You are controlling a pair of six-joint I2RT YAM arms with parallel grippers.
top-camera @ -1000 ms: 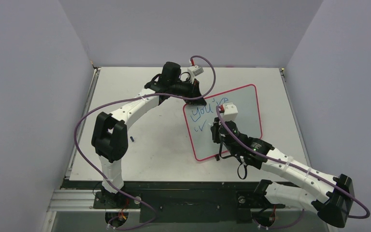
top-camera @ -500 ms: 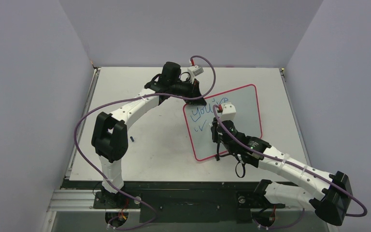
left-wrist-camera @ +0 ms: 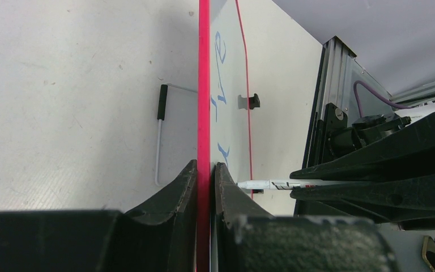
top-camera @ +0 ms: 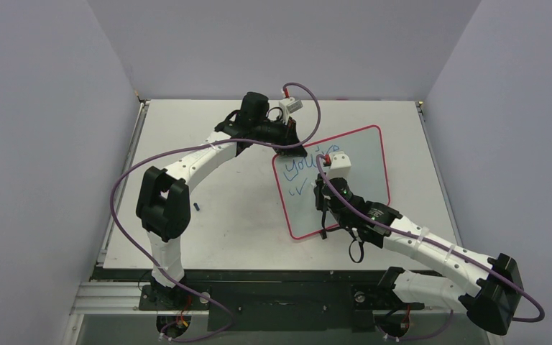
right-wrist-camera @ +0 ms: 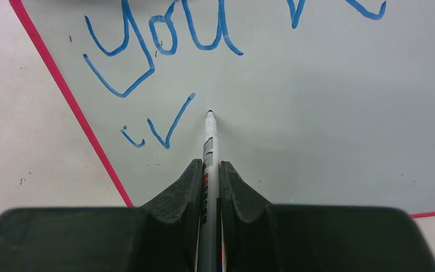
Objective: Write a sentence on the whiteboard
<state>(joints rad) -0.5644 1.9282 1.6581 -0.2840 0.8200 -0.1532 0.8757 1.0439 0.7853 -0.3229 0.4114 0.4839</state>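
Blue marker sentence point(right-wrist-camera: 164, 35) sat unfinished on whiteboard point(top-camera: 363, 154) (second line barely begun), right of centre on table point(top-camera: 237, 208). Left tool point(left-wrist-camera: 205, 168) clamped board's pink edge. Right tool point(right-wrist-camera: 209, 168) gripped pen point(right-wrist-camera: 210, 139), tip at board beside last stroke. Next, likely: more letters, light steady pressure.

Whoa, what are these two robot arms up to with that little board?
They are writing on a whiteboard that sits on the table. The left hand pinches the board's pink edge to steady it. The right hand grips a marker pen, its tip down at the board. The blue sentence is unfinished: "You", part of another word, and a few strokes of a second line.
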